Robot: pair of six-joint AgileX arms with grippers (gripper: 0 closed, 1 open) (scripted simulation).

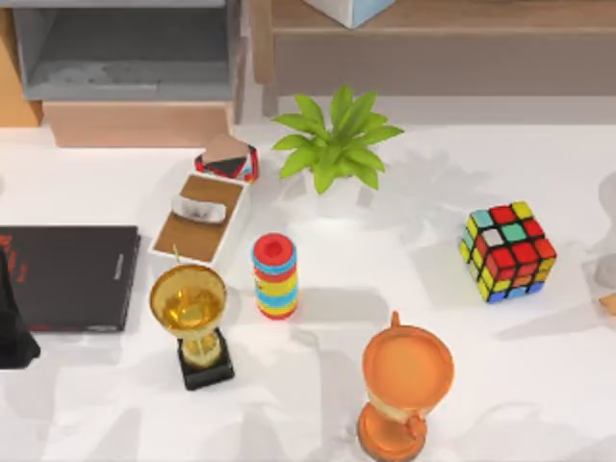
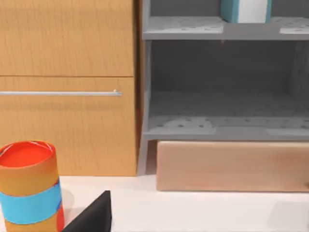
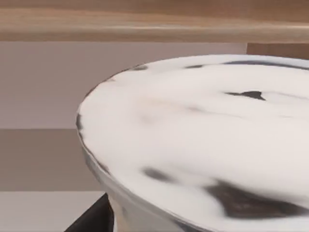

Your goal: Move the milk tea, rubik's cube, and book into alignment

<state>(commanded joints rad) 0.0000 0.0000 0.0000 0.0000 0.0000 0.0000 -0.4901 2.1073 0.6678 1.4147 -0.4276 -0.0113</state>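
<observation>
The rubik's cube [image 1: 507, 252] sits on the white table at the right, with nothing touching it. The milk tea [image 3: 203, 145] is a cup with a white, dark-blotched top, seen very close in the right wrist view. A dark part of my right gripper [image 3: 91, 220] lies beside its rim. The book [image 2: 244, 10], black with red marks, lies flat at the left of the table. My left arm [image 1: 14, 327] is at the table's left edge, and a dark part of its gripper [image 2: 91, 217] shows low in the left wrist view.
The black book [image 1: 67, 277] lies at the left. Around the middle stand a gold trophy [image 1: 192, 322], a striped ring stack [image 1: 275, 276], an orange cup [image 1: 404, 385], a plant [image 1: 332, 144] and an open box [image 1: 200, 217]. A striped can [image 2: 29, 188] stands near my left gripper.
</observation>
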